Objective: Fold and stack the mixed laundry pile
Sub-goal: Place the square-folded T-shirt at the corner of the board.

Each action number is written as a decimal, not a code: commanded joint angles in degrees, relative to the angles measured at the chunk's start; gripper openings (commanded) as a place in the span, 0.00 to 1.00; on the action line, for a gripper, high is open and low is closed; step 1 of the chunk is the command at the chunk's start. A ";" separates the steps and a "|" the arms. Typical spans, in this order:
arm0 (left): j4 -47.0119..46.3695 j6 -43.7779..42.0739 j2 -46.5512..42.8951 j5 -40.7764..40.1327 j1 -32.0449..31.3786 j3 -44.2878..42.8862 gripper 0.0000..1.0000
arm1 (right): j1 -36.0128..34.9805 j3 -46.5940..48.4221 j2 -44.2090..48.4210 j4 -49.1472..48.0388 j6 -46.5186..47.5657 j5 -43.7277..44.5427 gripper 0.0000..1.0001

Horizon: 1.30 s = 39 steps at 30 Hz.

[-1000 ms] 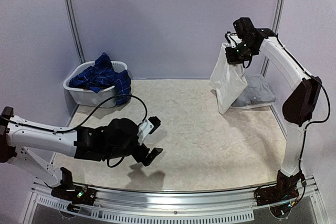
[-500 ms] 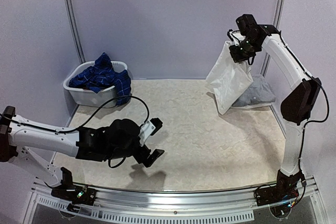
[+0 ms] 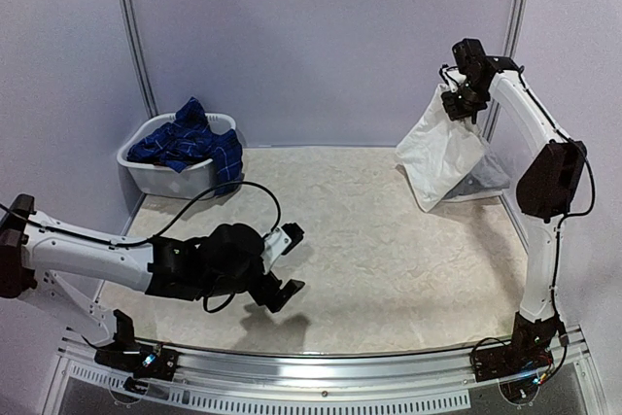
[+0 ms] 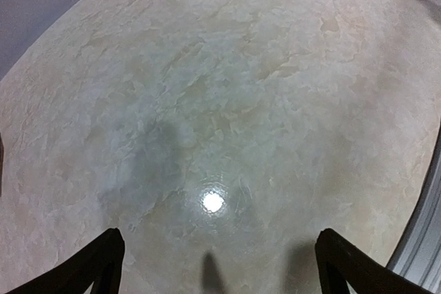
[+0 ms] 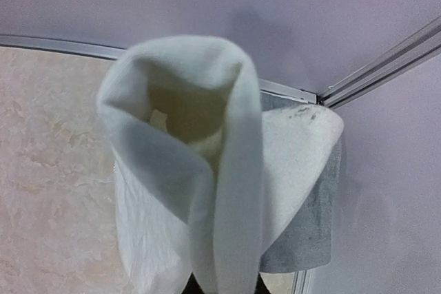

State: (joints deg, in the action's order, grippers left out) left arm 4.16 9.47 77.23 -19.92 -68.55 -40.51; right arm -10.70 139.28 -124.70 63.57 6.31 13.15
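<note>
White soft cloth garment (image 3: 442, 157) hangs at the far right corner of the beige marbled table (image 3: 389, 259), pinched at its top by the right gripper (image 3: 457, 104), in front of a folded grey cloth (image 3: 491, 175). Left gripper (image 3: 290, 260) hovers low, jaws spread wide, holding nothing. Navy plaid shirt (image 3: 190, 143) lies heaped in the oval white plastic basket (image 3: 170, 182), far left.

Wide passage between basket (image 3: 160, 179) and hanging white garment (image 3: 442, 153).
</note>
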 commanded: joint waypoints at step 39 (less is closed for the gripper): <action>0.57 -0.44 3.01 0.22 -0.53 -2.47 0.98 | 15.33 -5.44 -16.24 -21.58 -10.94 7.60 0.02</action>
State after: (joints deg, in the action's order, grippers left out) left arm 4.58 9.45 79.55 -19.94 -68.77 -41.76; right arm 3.81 134.06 -139.11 44.82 -2.15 17.61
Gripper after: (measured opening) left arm 0.978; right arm 0.047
